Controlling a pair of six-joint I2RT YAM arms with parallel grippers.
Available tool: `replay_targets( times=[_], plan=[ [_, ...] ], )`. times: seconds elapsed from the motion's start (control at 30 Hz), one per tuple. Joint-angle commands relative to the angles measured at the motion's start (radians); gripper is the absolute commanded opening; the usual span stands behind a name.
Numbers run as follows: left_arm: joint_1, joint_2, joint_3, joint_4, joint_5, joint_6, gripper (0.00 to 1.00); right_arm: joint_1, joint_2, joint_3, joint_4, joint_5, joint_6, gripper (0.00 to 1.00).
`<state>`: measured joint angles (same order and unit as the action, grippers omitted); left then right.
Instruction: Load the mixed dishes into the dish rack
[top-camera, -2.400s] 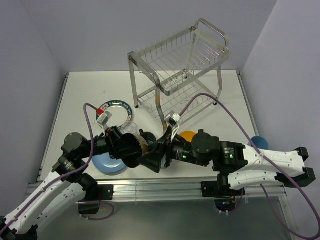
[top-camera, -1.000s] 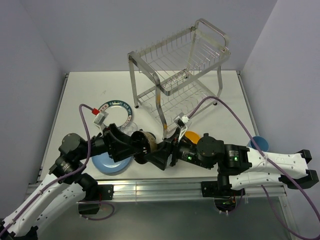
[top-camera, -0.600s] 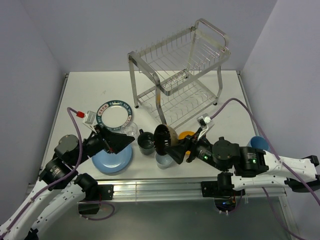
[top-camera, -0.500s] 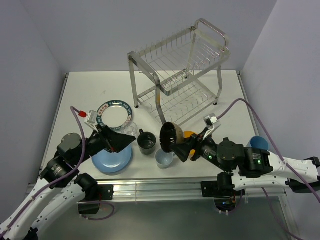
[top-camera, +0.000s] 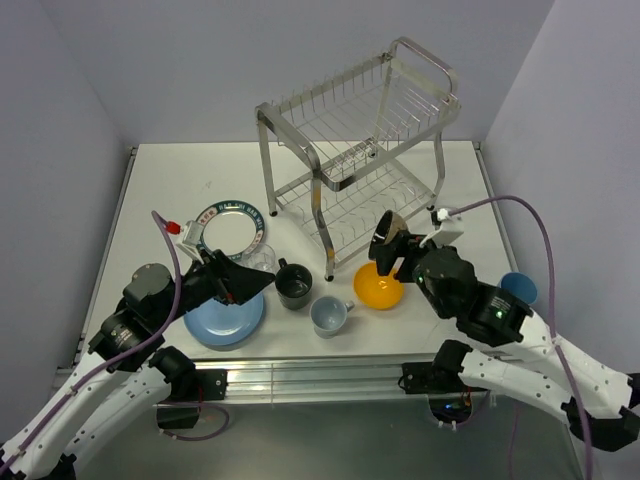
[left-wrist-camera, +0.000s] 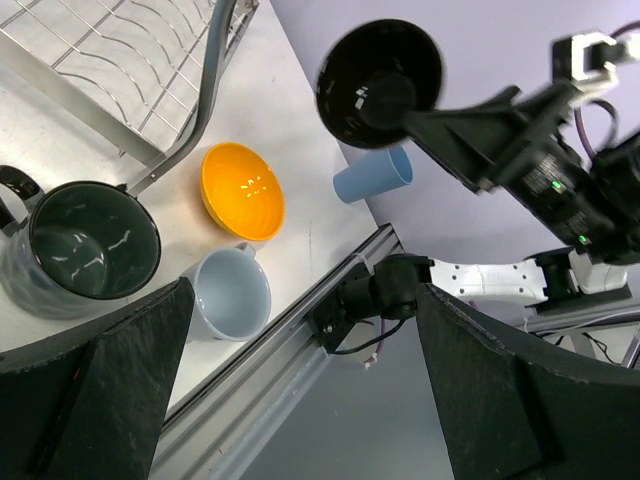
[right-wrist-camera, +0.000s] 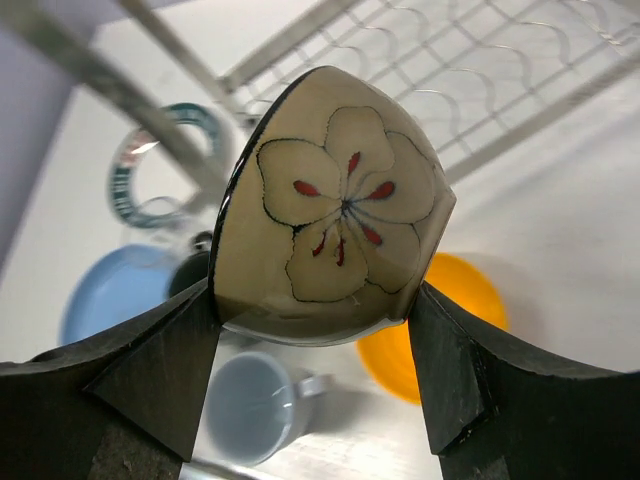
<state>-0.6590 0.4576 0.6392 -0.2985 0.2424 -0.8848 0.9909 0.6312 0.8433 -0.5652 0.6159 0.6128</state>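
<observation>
My right gripper (right-wrist-camera: 312, 292) is shut on a bowl (right-wrist-camera: 335, 220), beige outside with a flower drawing and black inside (left-wrist-camera: 380, 85). It hangs tilted in the air in front of the dish rack's (top-camera: 360, 150) lower shelf, above the orange bowl (top-camera: 380, 287). My left gripper (top-camera: 250, 285) stands open and holds nothing, over the light blue plate (top-camera: 222, 320). The dark mug (top-camera: 293, 284), the pale grey-blue mug (top-camera: 328, 315) and the clear glass (top-camera: 262, 258) stand between the arms. The patterned-rim plate (top-camera: 228, 225) lies left of the rack, and the blue cup (top-camera: 518, 288) lies at the right edge.
The silver rack's front leg (top-camera: 322, 235) stands just left of the held bowl. Both of its wire shelves hold nothing. The table's front rail (top-camera: 320, 378) runs along the near edge, and walls close in the left, back and right.
The flowered bowl was between both grippers near the table's front; now the right gripper alone has it, lowered and moved right toward the rack. The left arm has drawn back left, open.
</observation>
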Motion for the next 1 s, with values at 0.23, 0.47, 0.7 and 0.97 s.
replay_targets(
  times=[0.23, 0.47, 0.7, 0.97],
  plan=[
    [-0.002, -0.004, -0.012, 0.065, 0.049, 0.017, 0.98, -0.348, 0.183, 0.011, 0.324, -0.385, -0.174, 0.0],
    [-0.002, 0.003, -0.033, 0.091, 0.067, 0.02, 0.98, -0.472, 0.344, 0.045, 0.445, -0.417, -0.29, 0.0],
    [-0.002, 0.027, -0.044, 0.125, 0.087, 0.035, 0.98, -0.494, 0.49, 0.06, 0.559, -0.358, -0.403, 0.0],
    [-0.002, 0.047, -0.052, 0.165, 0.117, 0.041, 0.97, -0.521, 0.671, 0.152, 0.6, -0.298, -0.557, 0.0]
  ],
)
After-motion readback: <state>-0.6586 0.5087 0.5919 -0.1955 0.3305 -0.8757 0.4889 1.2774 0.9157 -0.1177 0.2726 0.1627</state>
